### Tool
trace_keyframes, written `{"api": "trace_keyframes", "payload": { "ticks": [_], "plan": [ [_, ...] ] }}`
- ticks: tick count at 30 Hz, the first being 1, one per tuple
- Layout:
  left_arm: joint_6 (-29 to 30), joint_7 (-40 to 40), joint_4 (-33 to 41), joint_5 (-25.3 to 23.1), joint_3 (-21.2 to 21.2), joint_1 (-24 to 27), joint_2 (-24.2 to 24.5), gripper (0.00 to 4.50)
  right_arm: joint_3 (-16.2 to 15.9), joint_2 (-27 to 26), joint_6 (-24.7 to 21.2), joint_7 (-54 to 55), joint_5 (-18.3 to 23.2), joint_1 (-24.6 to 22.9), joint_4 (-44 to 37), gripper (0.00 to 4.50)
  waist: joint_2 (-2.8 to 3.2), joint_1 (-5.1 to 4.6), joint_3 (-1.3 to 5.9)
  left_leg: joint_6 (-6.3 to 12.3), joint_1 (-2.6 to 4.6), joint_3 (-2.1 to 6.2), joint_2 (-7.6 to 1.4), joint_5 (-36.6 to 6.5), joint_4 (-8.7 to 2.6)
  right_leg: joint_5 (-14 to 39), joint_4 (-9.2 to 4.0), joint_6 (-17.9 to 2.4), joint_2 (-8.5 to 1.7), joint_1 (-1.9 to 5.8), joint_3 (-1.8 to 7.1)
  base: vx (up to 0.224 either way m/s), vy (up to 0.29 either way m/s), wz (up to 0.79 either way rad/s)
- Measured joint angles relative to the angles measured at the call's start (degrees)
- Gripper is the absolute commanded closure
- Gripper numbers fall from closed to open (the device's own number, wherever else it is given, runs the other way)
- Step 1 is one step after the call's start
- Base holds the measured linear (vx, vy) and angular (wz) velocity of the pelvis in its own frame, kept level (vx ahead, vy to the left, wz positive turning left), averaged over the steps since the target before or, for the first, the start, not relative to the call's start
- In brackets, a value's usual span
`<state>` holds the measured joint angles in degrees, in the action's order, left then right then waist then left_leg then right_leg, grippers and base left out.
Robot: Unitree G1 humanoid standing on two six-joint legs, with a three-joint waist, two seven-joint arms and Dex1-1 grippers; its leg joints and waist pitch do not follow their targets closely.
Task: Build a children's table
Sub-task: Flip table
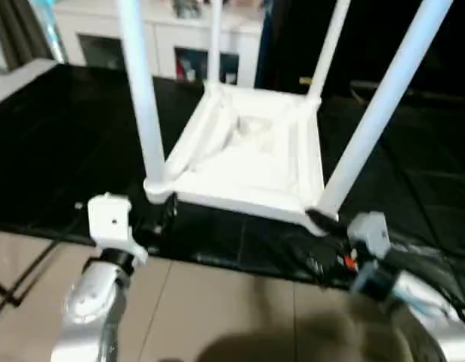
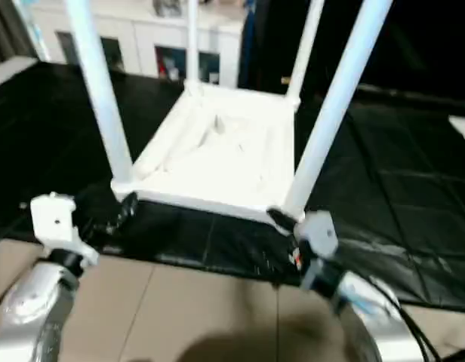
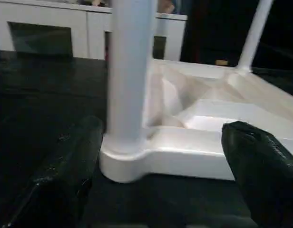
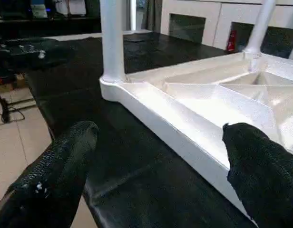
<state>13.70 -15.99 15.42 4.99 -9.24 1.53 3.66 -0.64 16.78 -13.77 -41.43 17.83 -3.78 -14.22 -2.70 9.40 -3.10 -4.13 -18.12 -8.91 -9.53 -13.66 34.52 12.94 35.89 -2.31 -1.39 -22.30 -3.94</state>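
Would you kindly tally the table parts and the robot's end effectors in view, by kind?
Tabletop: 1
Legs standing in its corner sockets: 4
End effectors, both open: 2, left end effector, right end effector
Total: 7

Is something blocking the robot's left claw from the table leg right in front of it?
Nothing visible is. The left gripper has its two black fingers spread wide, and the near-left leg stands in its corner socket just beyond them, with bare black mat around it.
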Motion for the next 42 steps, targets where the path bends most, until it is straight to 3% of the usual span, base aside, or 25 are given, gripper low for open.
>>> {"api": "trace_keyframes", "payload": {
  "ticks": [5, 9, 13, 19, 23, 31, 42],
  "plan": [
    [0.46, -0.12, -8.13, 0.86, -1.67, -6.31, 3.87, 0.06, -2.26, -0.41, -0.09, 0.35, -0.74, 4.22, 3.36, 0.00, -0.23, -1.47, 0.02, 0.21, -0.25, -0.09, 0.10, 0.49, -0.06, -1.10, -1.03, -0.04, -0.13, 0.43, 0.04, 0.000, 0.000, 0.00],
    [0.52, -0.87, -14.25, 0.98, -2.33, -10.93, 5.95, 0.06, -3.70, -0.88, -0.49, -0.06, -1.43, 6.39, 5.69, 0.00, -0.56, -1.75, 0.08, 0.40, -0.67, -0.09, 0.17, 0.35, -0.05, -1.62, -1.07, -0.17, -0.17, 0.32, 0.05, 0.000, 0.000, 0.00],
    [0.27, -2.93, -19.71, 1.19, -2.06, -14.17, 7.08, 0.06, -4.99, -0.91, -0.73, -0.41, -2.02, 8.55, 6.58, 0.00, -0.53, -1.98, 0.09, 0.69, -1.02, -0.05, 0.07, 0.50, -0.16, -1.76, -0.97, -0.64, -0.08, -0.03, 0.00, 0.000, 0.000, 0.00],
    [-3.58, -1.26, -32.69, 0.81, -2.26, -22.52, 8.76, 0.06, -8.96, -0.15, -2.67, -2.91, -2.29, 10.30, 7.16, 0.00, -0.48, -2.74, 0.05, 0.67, -1.02, -0.02, 0.05, 0.49, -0.16, -1.72, -1.00, -0.69, -0.07, 0.00, -0.06, 0.000, 0.000, 0.00],
    [-5.71, -0.53, -38.39, 0.86, -3.35, -25.94, 9.06, 0.06, -9.06, 0.10, -2.61, -3.01, -2.47, 10.30, 7.22, 0.00, -0.48, -2.99, 0.05, 0.53, -0.98, -0.02, 0.05, 0.41, -0.13, -1.75, -1.00, -0.71, -0.08, 0.04, -0.06, 0.000, 0.000, 0.00],
    [-9.05, -3.80, -46.45, 1.50, -2.80, -30.57, 9.36, 0.79, -9.46, 0.27, -1.77, -3.50, -2.68, 10.29, 7.68, 0.00, -0.40, -3.01, 0.01, 0.52, -0.98, -0.03, 0.02, 0.42, -0.12, -1.77, -0.98, -0.75, -0.08, 0.04, -0.07, 0.000, 0.000, 0.00],
    [-10.97, -3.09, -51.71, 1.54, -2.83, -31.79, 8.94, 1.68, -10.65, -0.12, -2.42, -3.92, -2.42, 10.31, 7.68, 0.00, -0.38, -2.87, -0.01, 0.51, -0.98, -0.03, 0.02, 0.41, -0.09, -1.77, -0.98, -0.75, -0.09, 0.06, -0.07, 0.000, 0.000, 0.00]
  ]
}}
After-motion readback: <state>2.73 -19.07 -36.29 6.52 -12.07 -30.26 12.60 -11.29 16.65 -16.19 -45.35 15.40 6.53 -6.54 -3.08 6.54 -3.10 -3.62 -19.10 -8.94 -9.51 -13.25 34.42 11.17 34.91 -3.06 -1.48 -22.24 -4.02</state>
